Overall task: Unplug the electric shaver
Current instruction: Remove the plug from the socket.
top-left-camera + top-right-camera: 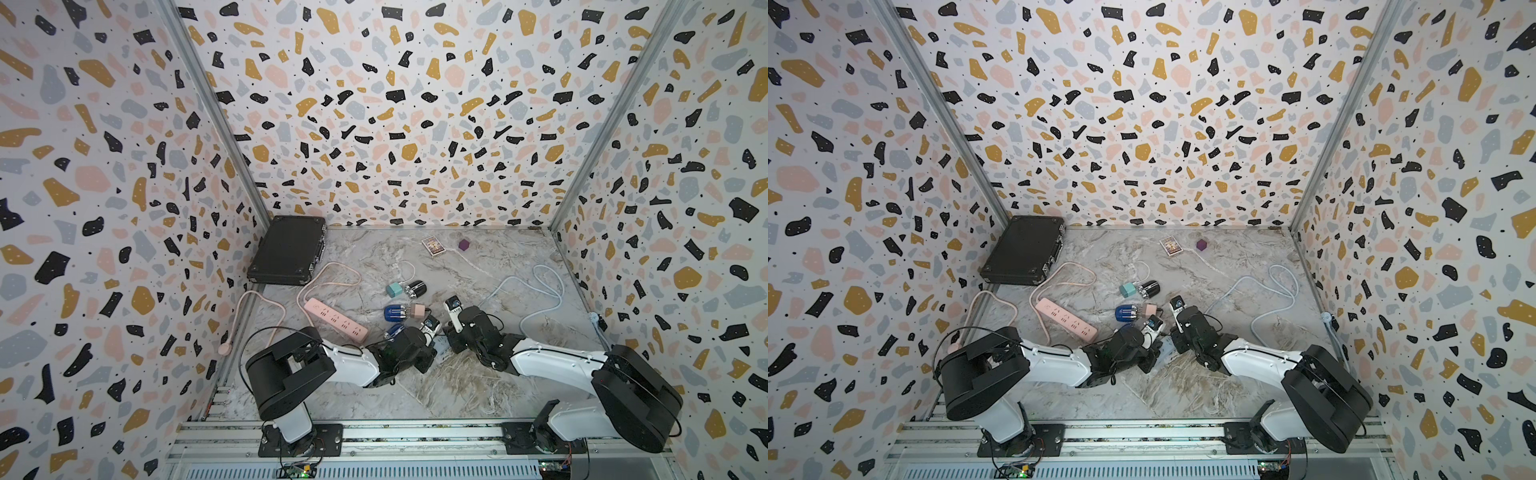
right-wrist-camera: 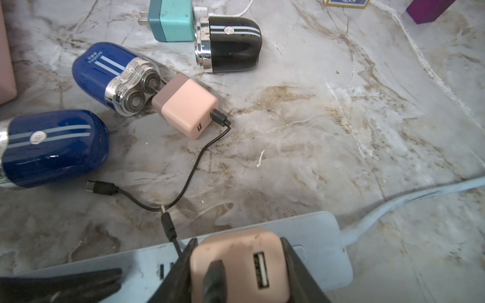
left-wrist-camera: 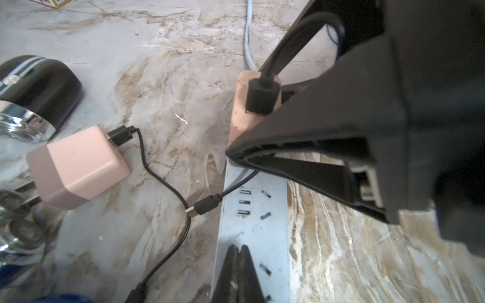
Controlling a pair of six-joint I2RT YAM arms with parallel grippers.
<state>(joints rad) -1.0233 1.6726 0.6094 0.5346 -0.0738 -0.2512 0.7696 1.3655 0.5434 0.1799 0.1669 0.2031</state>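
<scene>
The right gripper [image 2: 238, 240], half-spread, pinches the pink charger [image 3: 240, 118]; left gripper [image 3: 238, 249], pressed together, seemingly touches the power strip [image 3: 252, 230].

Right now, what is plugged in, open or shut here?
left end effector: shut, tips over the pale power strip.
right end effector: closed on the held pink charger.
held pink charger: upright on that strip, black cable in it.
loose pink charger: unplugged, lying down.
teal charger: unplugged.
black case: shut.
pink power strip: no plugs in it.

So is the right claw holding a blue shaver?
No, the right gripper is clamped on a pink charger block at the pale blue power strip.
</scene>
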